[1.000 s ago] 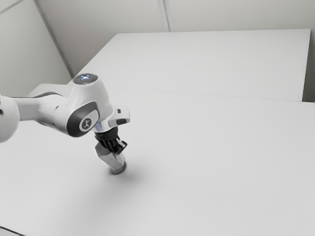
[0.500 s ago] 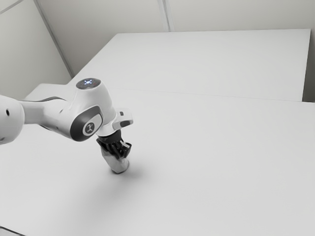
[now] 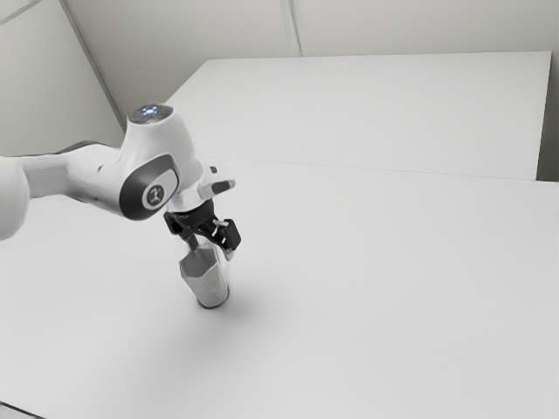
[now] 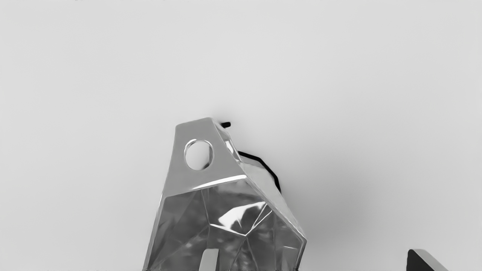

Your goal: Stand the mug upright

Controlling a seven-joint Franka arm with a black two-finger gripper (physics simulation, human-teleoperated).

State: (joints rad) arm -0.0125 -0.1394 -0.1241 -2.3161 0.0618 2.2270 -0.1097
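One round hole (image 4: 199, 155) in the mug's (image 4: 233, 199) handle (image 4: 217, 165), wrist view.

- White tabletop (image 3: 393, 288) — plain and matte, with a soft-edged shadow.
- Second white surface (image 3: 376, 105), adjoining the tabletop beyond a thin seam (image 3: 349, 167).
- Pale grey back wall (image 3: 419, 26), crossed by a narrow upright strip (image 3: 294, 26).
- Side wall (image 3: 44, 78) at the exterior view's left — a dark line (image 3: 90, 68) marks the corner.
- Lighting: diffuse, neutral.
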